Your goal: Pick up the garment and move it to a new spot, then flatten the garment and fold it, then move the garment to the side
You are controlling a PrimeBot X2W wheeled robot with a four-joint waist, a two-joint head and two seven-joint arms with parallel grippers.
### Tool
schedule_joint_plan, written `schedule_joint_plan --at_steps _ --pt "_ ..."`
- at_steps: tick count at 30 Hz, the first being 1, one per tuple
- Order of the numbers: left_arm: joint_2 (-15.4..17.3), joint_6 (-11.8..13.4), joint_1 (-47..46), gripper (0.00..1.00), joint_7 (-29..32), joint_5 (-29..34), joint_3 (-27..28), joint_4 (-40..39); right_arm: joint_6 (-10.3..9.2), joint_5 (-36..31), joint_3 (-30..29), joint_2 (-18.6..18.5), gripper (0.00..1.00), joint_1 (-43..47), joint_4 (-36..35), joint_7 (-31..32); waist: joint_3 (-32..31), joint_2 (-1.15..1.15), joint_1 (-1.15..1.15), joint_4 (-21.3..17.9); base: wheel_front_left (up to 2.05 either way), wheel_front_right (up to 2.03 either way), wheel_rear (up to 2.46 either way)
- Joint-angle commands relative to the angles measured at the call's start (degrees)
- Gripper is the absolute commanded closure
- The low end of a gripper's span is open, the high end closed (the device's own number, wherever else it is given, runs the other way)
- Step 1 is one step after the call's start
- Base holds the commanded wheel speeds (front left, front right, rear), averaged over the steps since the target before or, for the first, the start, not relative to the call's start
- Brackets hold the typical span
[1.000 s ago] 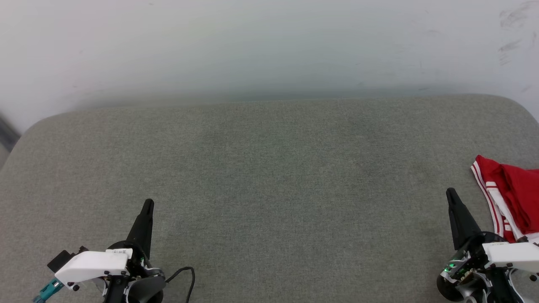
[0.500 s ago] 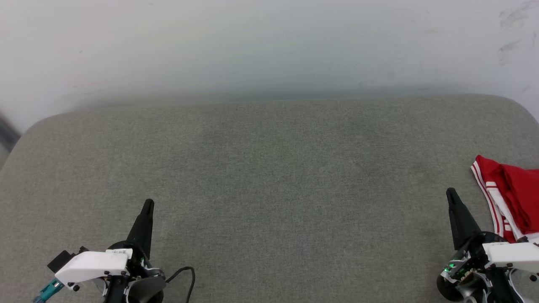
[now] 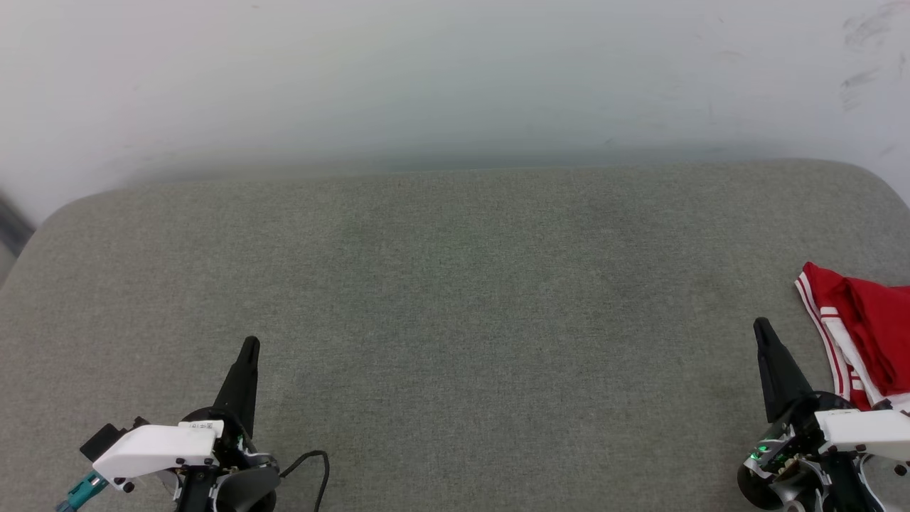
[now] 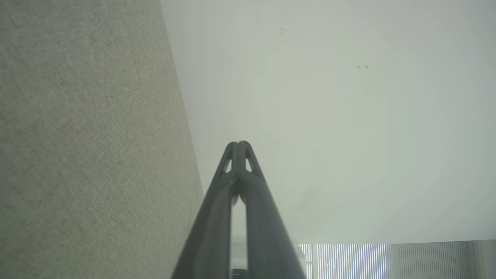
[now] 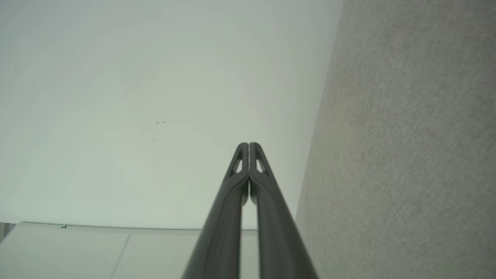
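In the head view, the garment [image 3: 871, 320] lies bunched at the right edge of the frame on a grey padded surface [image 3: 455, 299]. It is red with red-and-white striped trim, and part of it is cut off by the frame. The right gripper [image 3: 762, 328] sits at the lower right, its tip just left of the garment and apart from it. The left gripper [image 3: 249, 347] is at the lower left, well away from the garment. A pale wall [image 3: 455, 71] fills the top of the frame.

The wrist views bring the fingers up close. The left gripper [image 4: 238, 144] has its two fingers pressed together at the tips, holding nothing, with the grey surface [image 4: 77, 135] on the left and slatted blinds [image 4: 348, 259] at the lower right. The right gripper [image 5: 248, 145] is likewise pressed together and empty, with the grey surface [image 5: 407, 155] on the right and a pale panel [image 5: 77, 252] at the lower left.
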Motion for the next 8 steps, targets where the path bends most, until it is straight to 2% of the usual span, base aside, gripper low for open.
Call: schedule_joint_plan --at_steps 1,8 --pt "0.02 -0.14 -0.42 1.0 0.33 0.23 0.11 0.05 -0.02 -0.41 -0.07 0.19 1.0 -0.62 0.04 0.11 0.0 0.0 0.0 0.0 0.0 0.0 0.0" --pt "-0.06 -0.14 -0.43 1.0 0.41 0.34 0.2 0.05 -0.02 -0.37 -0.14 0.24 1.0 -0.63 0.05 0.19 0.0 0.0 0.0 0.0 0.0 0.0 0.0"
